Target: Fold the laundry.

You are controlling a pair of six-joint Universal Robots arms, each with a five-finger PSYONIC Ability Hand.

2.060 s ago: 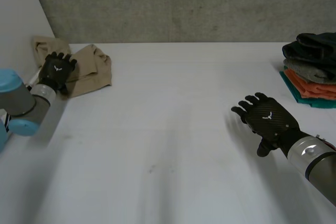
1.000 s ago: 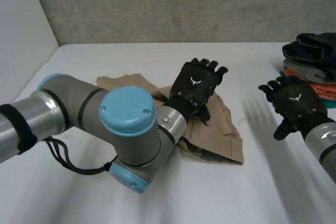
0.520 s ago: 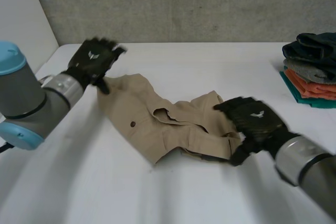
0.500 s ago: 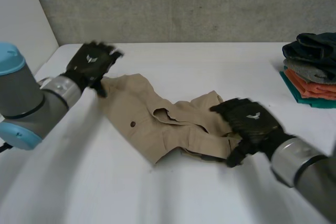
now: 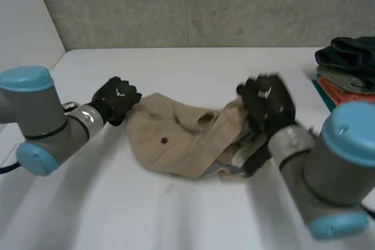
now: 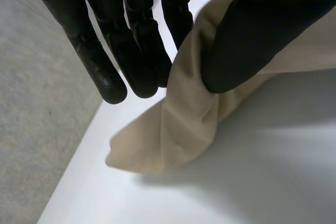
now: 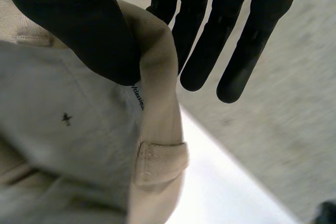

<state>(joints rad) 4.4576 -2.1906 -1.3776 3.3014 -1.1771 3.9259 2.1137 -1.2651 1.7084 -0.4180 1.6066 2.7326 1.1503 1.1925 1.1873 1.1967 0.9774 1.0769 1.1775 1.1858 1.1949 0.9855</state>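
The beige garment (image 5: pixel 176 144) lies crumpled in the middle of the white surface (image 5: pixel 193 221), between the two hands. The left hand (image 5: pixel 117 99) pinches one end of the cloth between its thumb and its fingers. The right hand (image 5: pixel 266 103) grips the other end at the waistband, thumb on the inner side, just beside a belt loop (image 7: pixel 160 162). This end is raised from the surface. A stack of folded clothes (image 5: pixel 345 80) rests at the far right, well apart.
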